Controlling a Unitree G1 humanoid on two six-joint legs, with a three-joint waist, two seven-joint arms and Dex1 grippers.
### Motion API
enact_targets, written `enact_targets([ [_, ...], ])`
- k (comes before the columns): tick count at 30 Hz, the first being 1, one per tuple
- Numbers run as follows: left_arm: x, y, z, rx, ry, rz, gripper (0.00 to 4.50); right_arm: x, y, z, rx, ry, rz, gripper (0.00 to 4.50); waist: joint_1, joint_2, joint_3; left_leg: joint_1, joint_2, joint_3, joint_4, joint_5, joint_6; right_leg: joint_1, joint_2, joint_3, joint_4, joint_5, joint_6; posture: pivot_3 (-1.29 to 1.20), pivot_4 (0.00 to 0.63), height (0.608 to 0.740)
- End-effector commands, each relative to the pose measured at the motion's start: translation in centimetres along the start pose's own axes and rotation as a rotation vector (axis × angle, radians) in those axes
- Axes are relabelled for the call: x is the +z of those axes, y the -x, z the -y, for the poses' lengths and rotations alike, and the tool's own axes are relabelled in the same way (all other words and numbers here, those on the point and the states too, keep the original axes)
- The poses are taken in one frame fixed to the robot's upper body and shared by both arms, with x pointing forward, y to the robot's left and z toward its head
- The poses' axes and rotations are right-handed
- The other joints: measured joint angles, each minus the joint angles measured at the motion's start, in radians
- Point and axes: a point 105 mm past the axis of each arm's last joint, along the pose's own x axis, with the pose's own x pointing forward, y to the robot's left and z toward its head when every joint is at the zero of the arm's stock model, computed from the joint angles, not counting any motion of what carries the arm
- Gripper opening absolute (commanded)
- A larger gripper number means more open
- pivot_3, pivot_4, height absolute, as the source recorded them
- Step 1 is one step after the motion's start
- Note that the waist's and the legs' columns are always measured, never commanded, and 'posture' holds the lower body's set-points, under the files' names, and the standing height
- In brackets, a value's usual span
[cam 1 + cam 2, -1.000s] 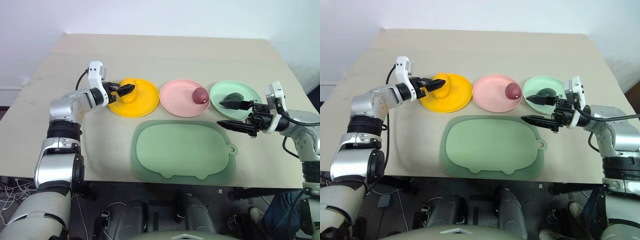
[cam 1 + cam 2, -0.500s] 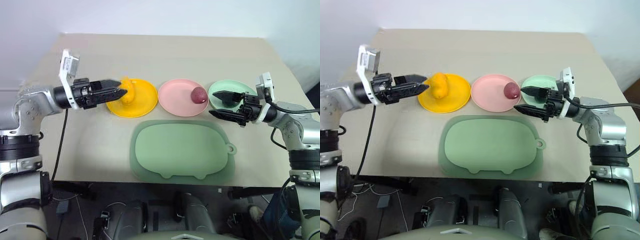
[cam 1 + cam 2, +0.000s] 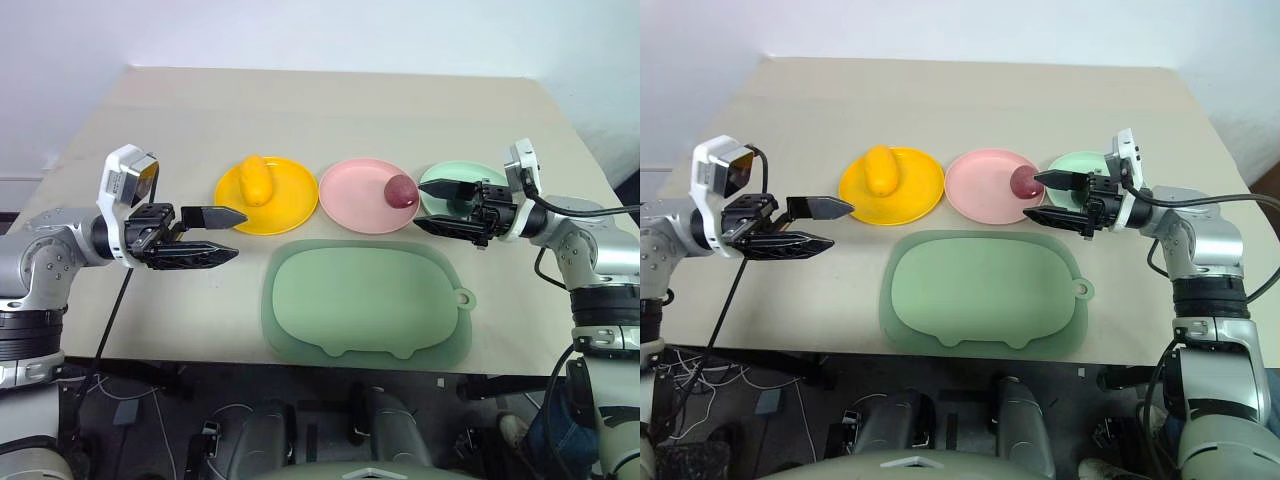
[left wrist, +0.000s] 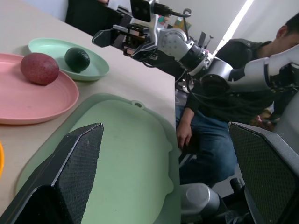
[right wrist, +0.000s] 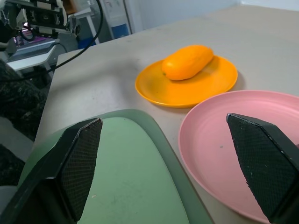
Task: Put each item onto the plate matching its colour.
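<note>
Fruits all on matching plates | L gripper [image 3: 228,236] jaws apart, empty | R gripper [image 3: 437,207] jaws apart, empty

Bare table [image 3: 300,110] lies behind the plates; pig-shaped mat [image 3: 365,298] fills the front.

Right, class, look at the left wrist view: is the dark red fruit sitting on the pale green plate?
No, the dark red fruit lies on the pink plate, while the pale green plate holds the dark green avocado.

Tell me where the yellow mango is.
The yellow mango lies on the yellow plate, leftmost of three plates, beside the pink plate.
</note>
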Motion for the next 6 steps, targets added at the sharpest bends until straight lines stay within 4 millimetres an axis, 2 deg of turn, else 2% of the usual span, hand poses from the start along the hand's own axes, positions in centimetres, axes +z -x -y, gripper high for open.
enact_targets([
  [1,1.10,0.21,0.58,-0.007,-0.038,0.011,4.48,1.23,0.61,0.15,-0.003,0.047,0.011,4.50,-0.001,0.000,0.000,0.000,0.000,0.000,0.000,0.000,0.000,0.000,0.000,0.000,0.000,0.000,0.000,0.00,0.150,0.740],
  [6,1.00,0.28,0.95,-0.018,-0.016,0.012,4.48,1.06,0.52,0.31,-0.005,0.048,0.008,4.50,-0.002,0.000,0.000,0.000,0.000,0.000,0.000,0.000,0.000,0.000,0.000,0.000,0.000,0.000,0.000,0.00,0.150,0.740],
])
